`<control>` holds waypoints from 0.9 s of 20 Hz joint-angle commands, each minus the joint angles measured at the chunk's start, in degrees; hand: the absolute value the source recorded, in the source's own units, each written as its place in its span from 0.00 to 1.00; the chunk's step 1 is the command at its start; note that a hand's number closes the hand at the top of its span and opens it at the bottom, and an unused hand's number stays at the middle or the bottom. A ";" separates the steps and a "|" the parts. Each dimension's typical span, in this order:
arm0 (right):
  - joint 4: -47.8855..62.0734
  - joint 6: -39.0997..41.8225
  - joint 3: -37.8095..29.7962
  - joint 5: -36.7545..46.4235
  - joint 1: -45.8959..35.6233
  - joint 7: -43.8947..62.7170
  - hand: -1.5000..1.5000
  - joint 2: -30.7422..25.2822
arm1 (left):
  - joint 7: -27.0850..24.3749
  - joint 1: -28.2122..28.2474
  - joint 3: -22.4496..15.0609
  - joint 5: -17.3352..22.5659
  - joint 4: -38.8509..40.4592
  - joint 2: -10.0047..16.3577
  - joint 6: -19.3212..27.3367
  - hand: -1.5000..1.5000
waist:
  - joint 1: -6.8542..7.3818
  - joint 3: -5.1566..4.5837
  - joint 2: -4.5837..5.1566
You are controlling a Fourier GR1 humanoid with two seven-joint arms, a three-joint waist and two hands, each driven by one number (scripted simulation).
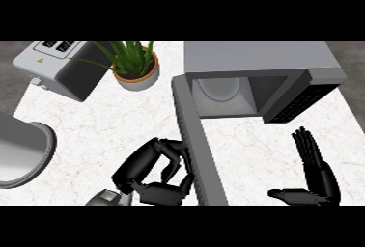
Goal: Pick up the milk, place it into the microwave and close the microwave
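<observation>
One left robot hand curls against the microwave door; right robot hand spread.

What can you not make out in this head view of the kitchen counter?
Head view:
1. Milk: not visible; the roof of the grey box microwave hides most of its inside.
2. Left robot hand, curled beside the open grey microwave door: touching or not is unclear.
3. Grey round metal container: cut off by the left edge.
4. Light grey toaster: markings too small to read.
</observation>
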 commanded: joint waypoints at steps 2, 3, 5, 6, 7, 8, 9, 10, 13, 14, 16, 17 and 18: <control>-12.46 3.05 1.49 -0.34 9.21 0.57 0.00 -2.41 | -8.82 -3.73 -6.45 -2.87 16.71 -0.04 7.89 1.00 | -0.42 -0.05 0.27; -13.09 3.91 0.52 -1.05 8.57 1.52 0.00 -4.06 | -7.84 -6.44 -9.04 -2.32 19.45 -0.04 11.28 1.00 | -0.26 -0.01 0.35; -17.72 6.45 1.02 -3.47 9.75 4.29 0.00 -3.74 | -12.96 -9.96 -11.63 -2.11 25.39 -0.03 16.16 1.00 | -0.37 -0.04 0.41; -18.78 8.52 1.11 -4.31 11.31 3.34 0.00 -4.60 | -13.53 -10.98 -13.09 -1.13 27.42 -0.03 20.06 1.00 | -0.50 -0.03 0.43; -20.22 8.94 1.27 -5.02 13.06 2.55 0.00 -4.09 | -17.94 -11.73 -13.14 0.56 31.32 -0.03 20.89 1.00 | -0.96 -0.05 0.55; -21.20 9.32 1.02 -6.32 10.21 5.36 0.00 -4.63 | -17.87 -13.68 -15.81 2.38 30.96 -0.03 26.41 1.00 | -0.86 -0.06 0.58; -26.01 9.70 2.47 -6.81 14.60 5.63 0.00 -3.22 | -21.05 -13.36 -14.49 3.51 33.79 -0.03 25.52 1.00 | -0.84 -0.07 0.49; -29.06 10.73 1.83 -9.20 14.56 8.37 0.00 -3.83 | -19.33 -14.05 -17.93 6.09 32.37 -0.03 29.28 1.00 | -1.18 -0.10 0.45; -31.23 13.48 0.77 -13.92 12.69 11.94 0.00 -5.67 | -22.68 -18.30 -21.83 12.15 37.21 -0.03 33.22 1.00 | -1.81 -0.10 0.79; -33.99 12.44 1.24 -13.74 15.71 12.35 0.00 -4.55 | -26.34 -18.92 -22.20 13.77 40.35 -0.03 34.17 1.00 | -1.51 -0.08 0.73; -37.92 12.69 2.61 -13.71 17.37 13.17 0.00 -4.36 | -23.79 -22.78 -23.66 17.78 42.19 -0.03 35.33 1.00 | -2.90 -0.12 0.93; -38.31 13.73 1.99 -14.90 16.51 14.25 0.00 -5.71 | -22.87 -22.72 -25.20 20.55 42.02 -0.03 36.09 1.00 | -3.15 -0.13 1.04; -39.93 13.54 2.41 -14.83 17.45 13.82 0.00 -5.23 | -24.70 -22.05 -27.52 20.92 42.26 -0.03 37.25 1.00 | -4.06 -0.17 1.12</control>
